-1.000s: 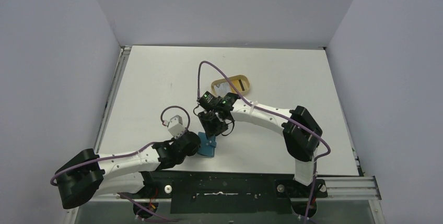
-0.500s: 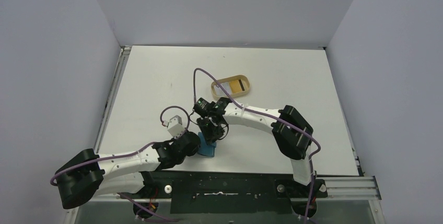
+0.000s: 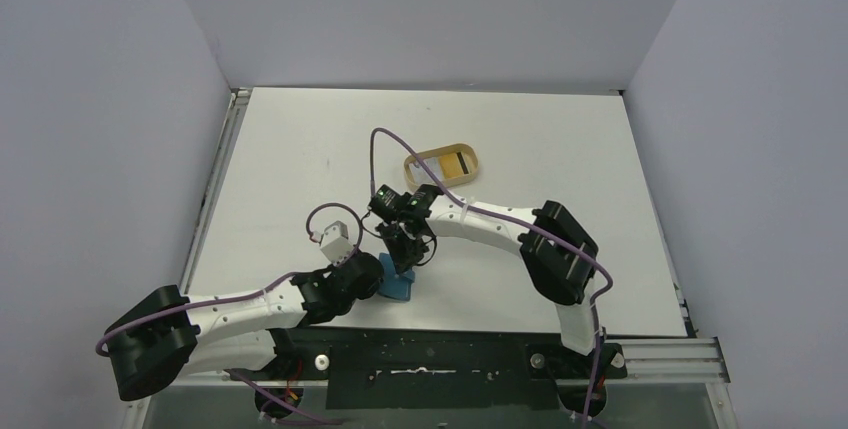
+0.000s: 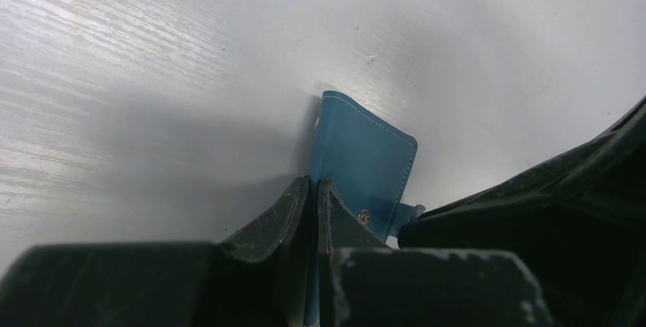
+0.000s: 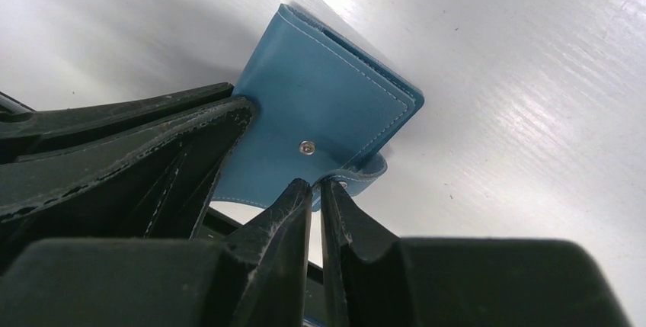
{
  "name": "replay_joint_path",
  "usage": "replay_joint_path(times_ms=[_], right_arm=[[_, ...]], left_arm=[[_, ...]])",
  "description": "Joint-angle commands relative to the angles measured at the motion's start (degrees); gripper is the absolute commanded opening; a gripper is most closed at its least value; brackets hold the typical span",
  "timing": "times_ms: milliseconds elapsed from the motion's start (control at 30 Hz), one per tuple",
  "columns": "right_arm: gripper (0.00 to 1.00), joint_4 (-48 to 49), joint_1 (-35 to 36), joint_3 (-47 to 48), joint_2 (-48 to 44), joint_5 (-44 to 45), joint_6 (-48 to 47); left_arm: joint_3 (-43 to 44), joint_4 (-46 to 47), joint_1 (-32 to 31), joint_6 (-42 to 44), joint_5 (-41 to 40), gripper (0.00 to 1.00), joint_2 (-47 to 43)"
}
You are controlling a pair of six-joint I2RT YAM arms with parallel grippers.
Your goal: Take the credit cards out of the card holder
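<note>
The teal-blue card holder [image 3: 398, 284] lies folded, broad face up, near the table's front. My left gripper [image 3: 378, 277] is shut on its left edge; in the left wrist view the leather [image 4: 364, 161] rises from between the closed jaws of my left gripper [image 4: 313, 184]. My right gripper [image 3: 405, 261] comes down on it from behind. In the right wrist view the jaws of my right gripper [image 5: 314, 182] pinch the snap tab [image 5: 358, 171] curling off the card holder [image 5: 320, 113]. A gold-tan credit card [image 3: 456, 163] with a dark stripe lies in the tray. Any cards inside the holder are hidden.
A tan oval tray [image 3: 412, 165] sits behind the right wrist, mid-table. The black front rail [image 3: 430, 354] runs just below the card holder. Grey walls [image 3: 110, 149] enclose the table on three sides.
My right gripper moved down a little over the card holder, and its jaws closed onto the snap tab. The left arm and the holder stayed put.
</note>
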Motion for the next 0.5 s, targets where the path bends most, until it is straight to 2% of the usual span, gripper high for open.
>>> replay_joint_path(times_ms=[0,67,467], right_arm=[[0.09,-0.6,0.2,2.3,0.8,1.3,0.0],[0.01,-0.9,0.2,2.5,1.0,1.5,-0.1],[0.0,4.3,0.2,0.8,-3.5,0.6,0.7]], left_arm=[[0.0,0.1,-0.2,-0.6,-1.2,0.0,-1.0],[0.0,0.1,-0.2,-0.5,-1.2,0.0,-0.9],[-0.3,-0.1,-0.2,-0.7,-1.2,0.0,-1.6]])
